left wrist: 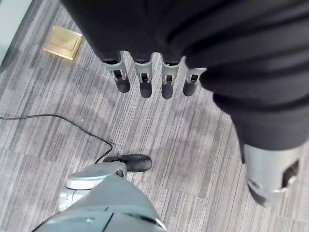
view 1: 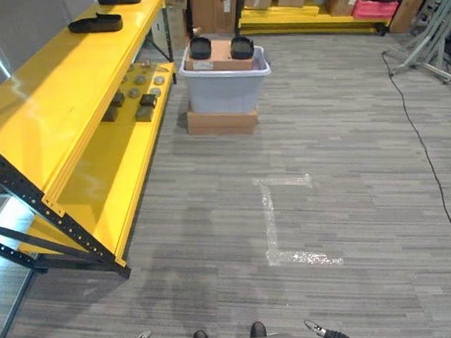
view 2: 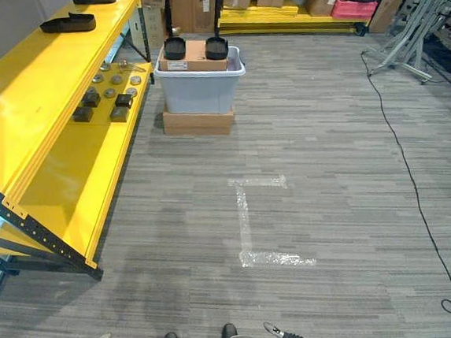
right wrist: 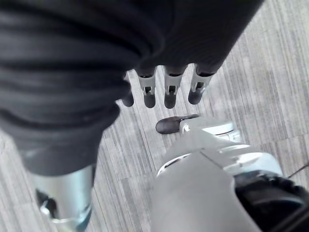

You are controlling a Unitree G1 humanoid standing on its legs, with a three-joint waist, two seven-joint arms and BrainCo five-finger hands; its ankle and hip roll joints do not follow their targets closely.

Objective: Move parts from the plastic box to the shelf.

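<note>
Plastic box [view 1: 226,86]: upper centre of the frame, grey, standing on a flat cardboard carton [view 1: 222,121]; a brown box and two black parts [view 1: 200,48] sit on top.
Shelf [view 1: 62,104]: yellow, along the left side, small parts on its lower level.
Left hand [left wrist: 145,77]: fingers relaxed, holding nothing, above the floor.
Right hand [right wrist: 166,89]: fingers loose, empty.

A plastic box [view 1: 226,86] is seen set on a flat carton [view 1: 221,122], far ahead of both hands' fingers, just right of a shelf [view 1: 53,97] on which parts [view 1: 145,106] are laid.
</note>
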